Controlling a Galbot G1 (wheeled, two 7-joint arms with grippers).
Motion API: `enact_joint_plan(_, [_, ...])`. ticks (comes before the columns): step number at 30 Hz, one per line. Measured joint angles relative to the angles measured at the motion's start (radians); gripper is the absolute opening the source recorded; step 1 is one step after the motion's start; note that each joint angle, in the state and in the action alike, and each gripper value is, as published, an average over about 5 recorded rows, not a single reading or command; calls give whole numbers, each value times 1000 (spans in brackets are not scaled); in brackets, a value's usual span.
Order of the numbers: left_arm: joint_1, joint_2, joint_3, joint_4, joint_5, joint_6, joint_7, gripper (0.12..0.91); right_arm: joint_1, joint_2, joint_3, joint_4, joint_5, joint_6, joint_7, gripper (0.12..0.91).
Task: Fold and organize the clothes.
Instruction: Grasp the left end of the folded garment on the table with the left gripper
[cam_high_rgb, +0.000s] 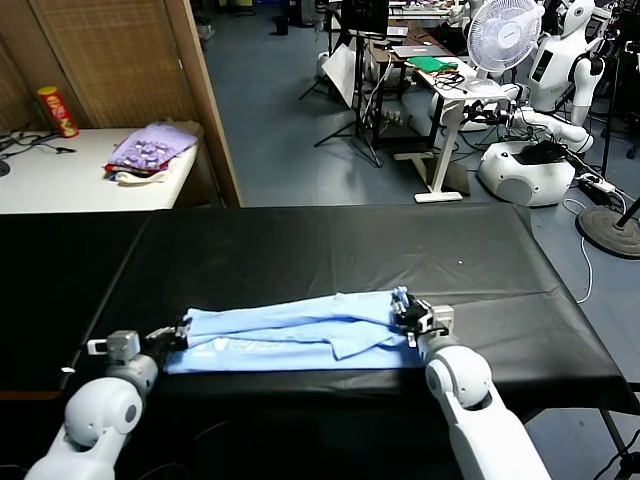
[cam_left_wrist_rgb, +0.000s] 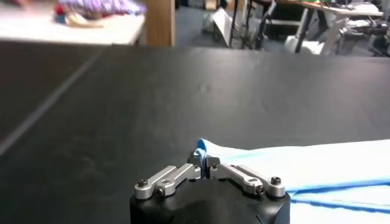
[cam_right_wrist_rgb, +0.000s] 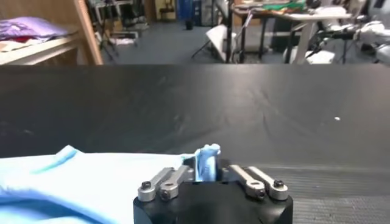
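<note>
The pale sky-blue T-shirt (cam_high_rgb: 290, 335) lies as a long folded strip across the near part of the black table (cam_high_rgb: 330, 245). At the strip's left end my left gripper (cam_high_rgb: 180, 333) is shut on a corner of the fabric; in the left wrist view a thin blue edge (cam_left_wrist_rgb: 203, 148) stands pinched between the jaws (cam_left_wrist_rgb: 203, 162). My right gripper (cam_high_rgb: 405, 312) is shut on the shirt's right end, and the right wrist view shows a bunched blue fold (cam_right_wrist_rgb: 207, 159) rising from between its jaws (cam_right_wrist_rgb: 207, 171).
A white side table (cam_high_rgb: 90, 170) at the far left carries a lilac heap of cloth (cam_high_rgb: 150, 148) and a red can (cam_high_rgb: 57, 110). Behind it stands a wooden partition (cam_high_rgb: 210, 100). Beyond the black table are desks, a fan (cam_high_rgb: 503, 35) and other robots.
</note>
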Motion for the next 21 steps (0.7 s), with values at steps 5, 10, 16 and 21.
enact_joint_plan(5, [-27,-23,8,30,97,-52,1,149,3,8,-4,-22,-29,61,-40,181])
enact_joint_plan(10, [-49,-34,8,48,117,-61,5,212,-23,-16,7,10,-22,54,-94,407])
enact_joint_plan(16, [-33,-21,-14,21,86,-56,9,532,-82,-65,43,133,25,25,-101,719])
enact_joint_plan(21, [3,-17,-46,-18,11,-54,9,752,-132,-88,68,228,37,21,-107,794])
